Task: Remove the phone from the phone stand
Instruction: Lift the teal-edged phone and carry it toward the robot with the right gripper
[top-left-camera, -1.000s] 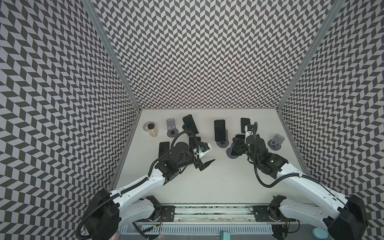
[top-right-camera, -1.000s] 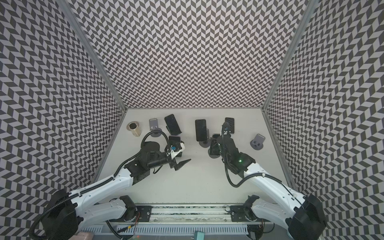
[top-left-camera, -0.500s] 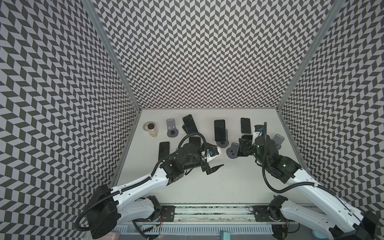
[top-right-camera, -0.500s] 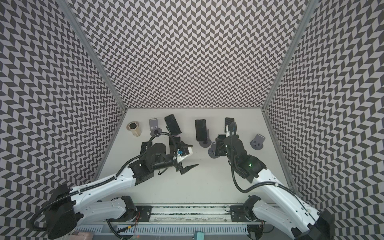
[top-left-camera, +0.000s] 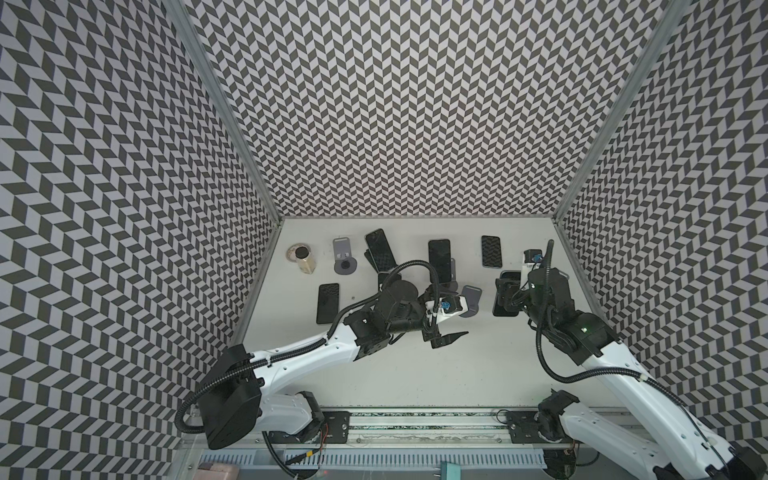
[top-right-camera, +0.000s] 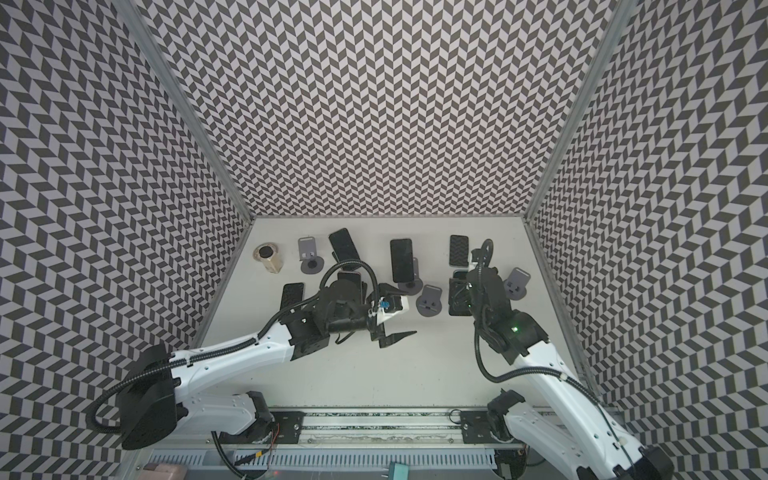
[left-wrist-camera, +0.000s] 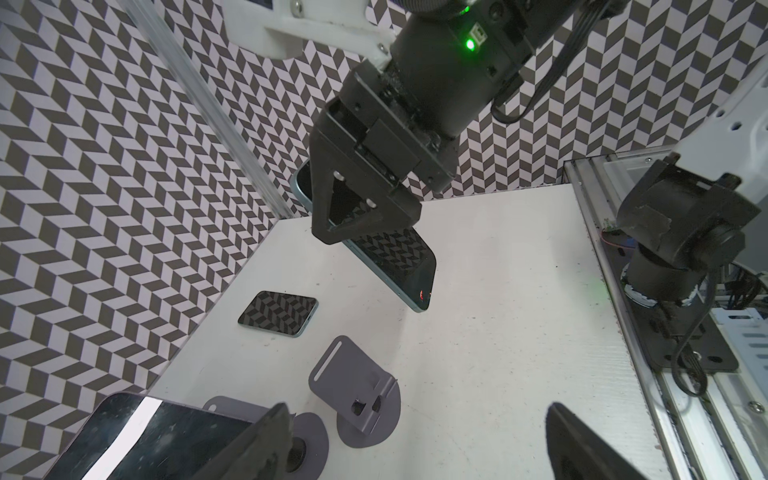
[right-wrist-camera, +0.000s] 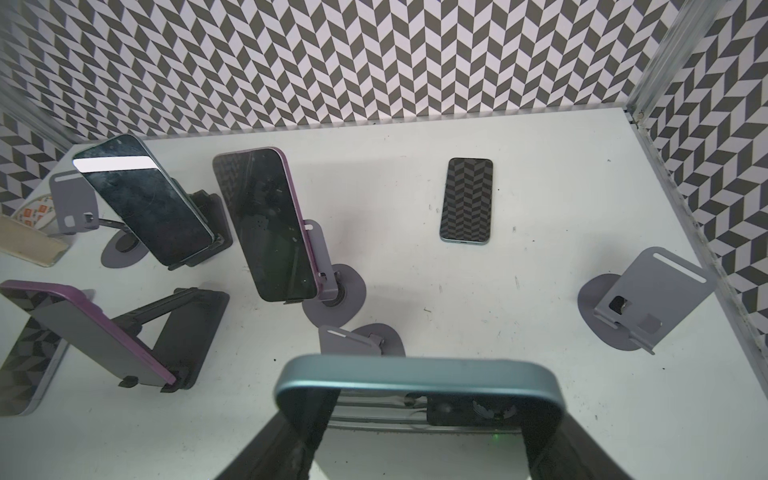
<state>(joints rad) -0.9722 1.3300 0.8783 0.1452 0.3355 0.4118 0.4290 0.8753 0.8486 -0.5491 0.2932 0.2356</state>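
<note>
One glossy, teal-rimmed phone (right-wrist-camera: 415, 374) clamped in right pincer (right-wrist-camera: 417, 415), left pincer (left-wrist-camera: 419, 444) spread wide, empty, matte grey bent-plate stand (left-wrist-camera: 353, 386) nearby

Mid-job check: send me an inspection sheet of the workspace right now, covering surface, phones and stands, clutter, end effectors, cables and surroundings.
Surface: white table, small dark specks only.
Job's things: held phone off any stand, above the table. On stands: teal phone, purple phone, second purple phone. Bare: left stand, middle stand, right stand. Flat on the table: left flat phone, back flat phone.
Clutter: tan canister at back left.
End effectors: left end effector open, empty; right end effector shut on the held phone.
Cables: black hoses loop off both arms; no snag seen.
Surroundings: chevron walls on three sides; rail in front.
</note>
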